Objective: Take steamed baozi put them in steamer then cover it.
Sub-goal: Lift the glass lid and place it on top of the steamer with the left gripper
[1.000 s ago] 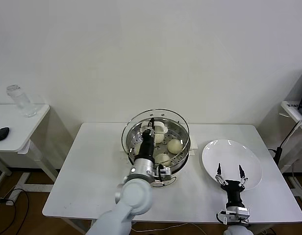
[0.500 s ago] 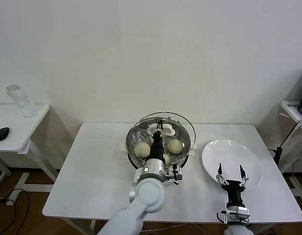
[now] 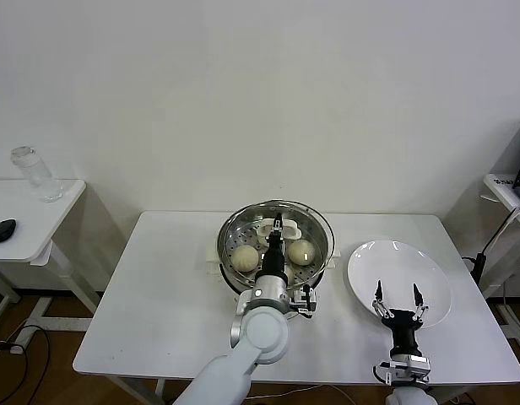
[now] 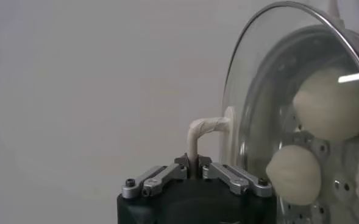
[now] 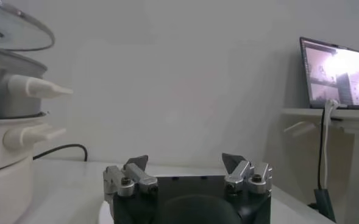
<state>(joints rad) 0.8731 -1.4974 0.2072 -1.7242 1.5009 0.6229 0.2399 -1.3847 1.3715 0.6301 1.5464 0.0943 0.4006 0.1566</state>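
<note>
A: Where's the lid?
B: Lid (image 3: pixel 275 221) sits over the steamer (image 3: pixel 229 253), not quite lined up with its rim. The right wrist view shows one edge raised off the rim, so not fully seated. Left gripper (image 3: pixel 278 224) is above the middle, fingers pinched tight on the white handle (image 4: pixel 205 129).

A: Buns?
B: Inside the steamer, under the glass. Two show clearly: one bun (image 3: pixel 246 256) on the left half, one bun (image 3: pixel 301 251) on the right half. Left wrist view shows buns (image 4: pixel 328 103) through the glass too. The arm hides the rest, so I can't count all of them.

A: Right arm?
B: Right gripper (image 3: pixel 397 297) is parked at the near edge of the table (image 3: pixel 159 295), fingers spread apart, holding nothing. It's over the near rim of the white plate (image 3: pixel 412 266), which lies just right of the steamer.

A: Base?
B: White cooker base (image 5: pixel 5 164) under the steamer.
</note>
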